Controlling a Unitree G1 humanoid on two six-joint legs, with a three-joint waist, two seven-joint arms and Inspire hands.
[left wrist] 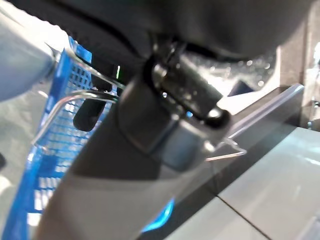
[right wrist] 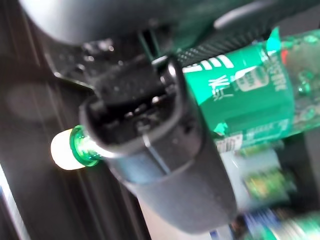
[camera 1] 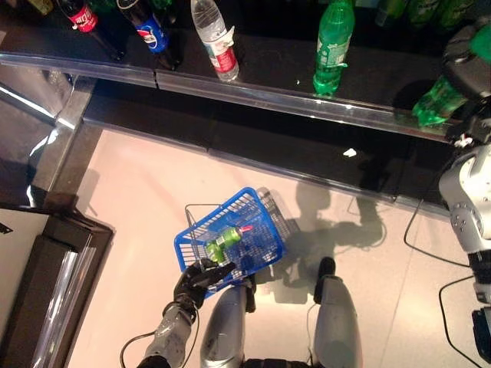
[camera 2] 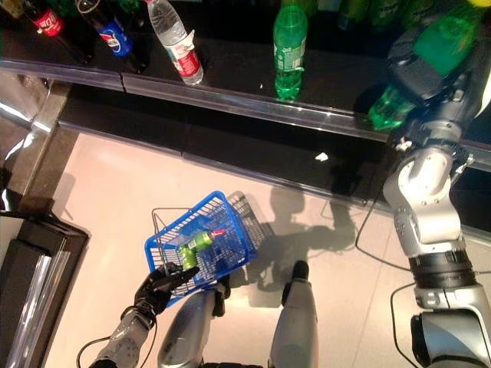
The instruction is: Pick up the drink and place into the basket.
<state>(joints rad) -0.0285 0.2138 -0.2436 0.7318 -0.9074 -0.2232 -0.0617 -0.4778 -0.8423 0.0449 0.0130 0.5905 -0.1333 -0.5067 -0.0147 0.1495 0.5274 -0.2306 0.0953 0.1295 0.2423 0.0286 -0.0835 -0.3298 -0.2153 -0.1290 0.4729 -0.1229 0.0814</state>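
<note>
My right hand (camera 2: 422,73) is up at the dark shelf, its thumb and fingers curled round a tilted green drink bottle (camera 1: 437,100). In the right wrist view that green bottle (right wrist: 245,85) lies under the hand (right wrist: 160,150), its yellow cap sticking out past it. Low over the floor hangs a blue basket (camera 1: 192,245). My left hand (camera 1: 198,282) is shut on its wire handle (left wrist: 75,97). Two small green drinks lie inside the basket.
More drinks stand on the shelf (camera 1: 268,96): an upright green bottle (camera 1: 332,46), a clear water bottle (camera 1: 216,38) and two cola bottles (camera 1: 146,27). A dark cabinet (camera 1: 46,291) stands at the left. A white scrap (camera 1: 349,152) lies below the shelf.
</note>
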